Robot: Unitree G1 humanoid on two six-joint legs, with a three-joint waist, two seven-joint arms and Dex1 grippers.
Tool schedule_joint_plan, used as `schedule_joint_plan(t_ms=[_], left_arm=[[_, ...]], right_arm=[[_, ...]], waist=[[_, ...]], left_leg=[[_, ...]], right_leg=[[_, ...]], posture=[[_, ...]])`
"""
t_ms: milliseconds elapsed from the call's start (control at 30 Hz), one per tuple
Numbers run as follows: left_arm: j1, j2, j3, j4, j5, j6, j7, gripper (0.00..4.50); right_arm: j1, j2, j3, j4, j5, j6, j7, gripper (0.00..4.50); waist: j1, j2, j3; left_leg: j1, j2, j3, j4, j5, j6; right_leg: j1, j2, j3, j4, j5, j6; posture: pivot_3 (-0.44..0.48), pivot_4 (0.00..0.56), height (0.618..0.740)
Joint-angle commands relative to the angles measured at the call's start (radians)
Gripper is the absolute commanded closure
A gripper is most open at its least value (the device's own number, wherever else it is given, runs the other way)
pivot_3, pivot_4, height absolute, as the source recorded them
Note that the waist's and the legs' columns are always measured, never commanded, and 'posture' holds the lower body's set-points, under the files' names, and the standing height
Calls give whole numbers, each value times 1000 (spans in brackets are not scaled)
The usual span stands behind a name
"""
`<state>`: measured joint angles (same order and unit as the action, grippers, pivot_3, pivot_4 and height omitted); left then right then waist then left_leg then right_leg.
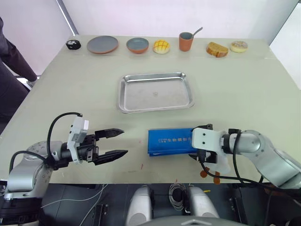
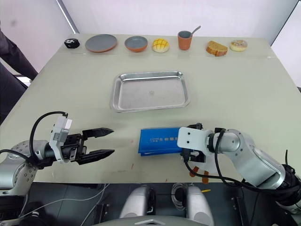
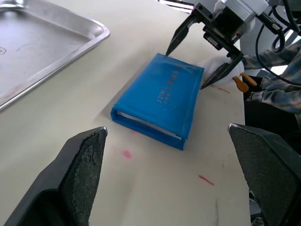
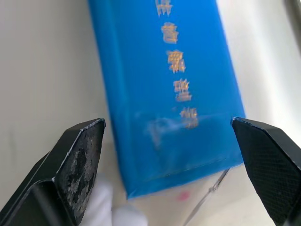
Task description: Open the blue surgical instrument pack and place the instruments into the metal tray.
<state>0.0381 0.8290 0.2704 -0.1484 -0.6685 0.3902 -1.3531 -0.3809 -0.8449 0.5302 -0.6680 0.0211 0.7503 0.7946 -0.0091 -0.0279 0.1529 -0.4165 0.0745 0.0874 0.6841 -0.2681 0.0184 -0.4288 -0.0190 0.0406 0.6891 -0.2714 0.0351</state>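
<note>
Risk: right hand [image 1: 196,149], fingers spread wide astride the blue surgical instrument pack [image 1: 170,141] lying closed on the counter [image 1: 244,89] near the empty metal tray [image 1: 155,91], may shove it sideways instead of gripping

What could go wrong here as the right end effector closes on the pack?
1. The right end effector is open at one end of the flat blue surgical instrument pack; closing may slide the pack rather than grip it.
2. The white toy with orange feet lies beside that end effector and might be caught.
</note>
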Motion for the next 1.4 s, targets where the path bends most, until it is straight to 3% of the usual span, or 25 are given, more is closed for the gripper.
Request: schedule_joint_plan(t_ms=[33,167,500,533,600,700,1033,1133,1167,1233,1267,1400], left_arm=[[4,13,31,-24,-17,-29,-31,122],[2,-7,46,13,-28,-126,-119,122],[-36,31,16,78,-55,-108,-241,122],[-39,25,12,77,-53,-115,-242,0],[-39,20,4,72,-61,-112,-246,0],[-34,16,-2,70,-71,-108,-249,0],[-48,-3,-36,100,-66,-163,-260,0],[-51,0,-43,108,-64,-166,-261,0],[-53,-1,-44,106,-64,-166,-260,0],[-56,-4,-44,104,-66,-167,-254,0],[-59,-6,-43,104,-66,-169,-251,0],[-66,-15,-40,97,-68,-169,-231,0]], right_arm=[[43,-9,-51,40,-41,-187,-15,3],[105,-29,-99,88,-54,-301,-4,3],[173,-1,-174,110,-39,-388,23,3],[179,2,-178,114,-40,-396,24,399],[193,5,-184,125,-44,-420,31,756],[210,2,-185,155,-75,-483,30,2124],[241,21,-194,255,-119,-643,19,2124],[253,36,-193,289,-123,-667,19,2950],[259,39,-193,300,-123,-677,19,3556],[266,43,-194,316,-126,-690,17,3995],[266,45,-194,321,-126,-692,17,4456],[261,53,-207,326,-114,-700,27,4456]], waist=[[-1,0,0],[0,0,0],[0,0,0],[0,0,0],[0,0,0],[0,0,0],[0,0,0],[0,-1,-1],[0,-1,-1],[0,-1,-1],[0,-1,-1],[-1,-2,-1]], left_leg=[[0,0,0,0,0,0],[0,0,2,0,0,0],[0,0,3,0,0,0],[0,0,3,0,0,0],[0,0,3,0,0,0],[0,0,3,0,0,0],[0,0,3,0,0,0],[0,0,2,0,0,0],[0,0,2,0,0,0],[0,0,3,0,0,0],[0,0,2,0,0,0],[1,0,3,0,0,0]], right_leg=[[0,0,0,0,0,0],[0,0,0,0,0,0],[0,0,0,0,0,0],[0,0,0,0,0,0],[0,0,0,0,0,0],[0,0,0,0,0,0],[0,0,0,0,0,0],[0,0,0,0,0,0],[0,0,0,0,0,0],[0,0,0,0,0,0],[0,0,0,0,0,0],[1,0,0,0,0,0]], posture=[[0,150,740],[0,150,740],[0,150,740],[0,150,740],[0,150,740],[0,150,740],[0,150,740],[0,150,740],[0,150,740],[0,150,740],[0,150,740],[0,150,740]])
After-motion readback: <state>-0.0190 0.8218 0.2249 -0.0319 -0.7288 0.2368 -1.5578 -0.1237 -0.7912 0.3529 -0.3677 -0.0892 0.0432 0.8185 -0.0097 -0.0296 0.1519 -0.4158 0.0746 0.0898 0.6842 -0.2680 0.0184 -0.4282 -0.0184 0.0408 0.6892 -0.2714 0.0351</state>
